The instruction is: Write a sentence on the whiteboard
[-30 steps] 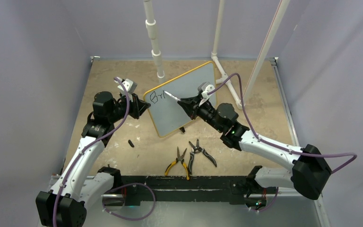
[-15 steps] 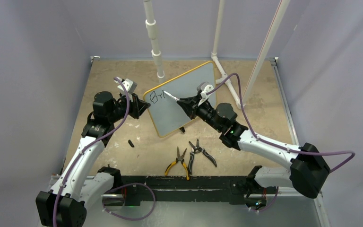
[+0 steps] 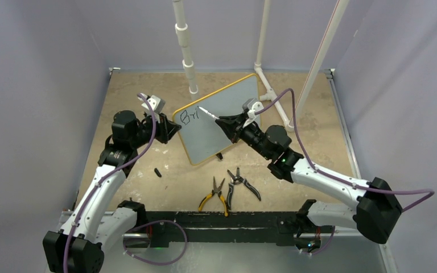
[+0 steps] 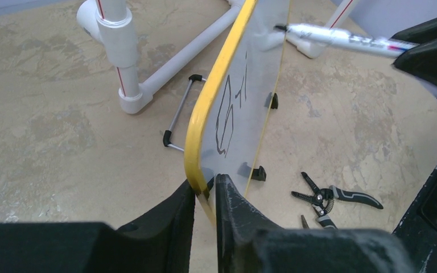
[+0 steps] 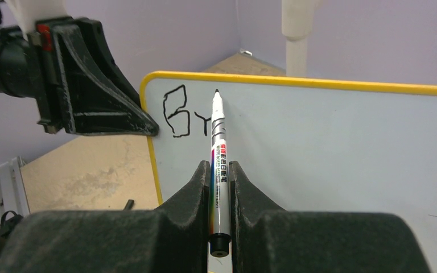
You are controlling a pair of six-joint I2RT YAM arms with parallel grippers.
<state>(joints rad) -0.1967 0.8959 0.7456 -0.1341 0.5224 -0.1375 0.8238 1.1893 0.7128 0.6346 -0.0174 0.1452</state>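
Black marker tip has moved slightly up and right, seemingly off the last stroke; reads as a lift between letters; right gripper clenched on the marker; left gripper pinches the whiteboard rim at its left corner; board stands tilted on the table; sentence only at "Bri", nearly all left.

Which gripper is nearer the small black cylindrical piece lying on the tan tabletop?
Left. The left gripper, clamping the edge of the yellow-rimmed whiteboard, is just beyond the small black cylindrical piece. The right gripper, holding a white marker, is farther right, over the board face.
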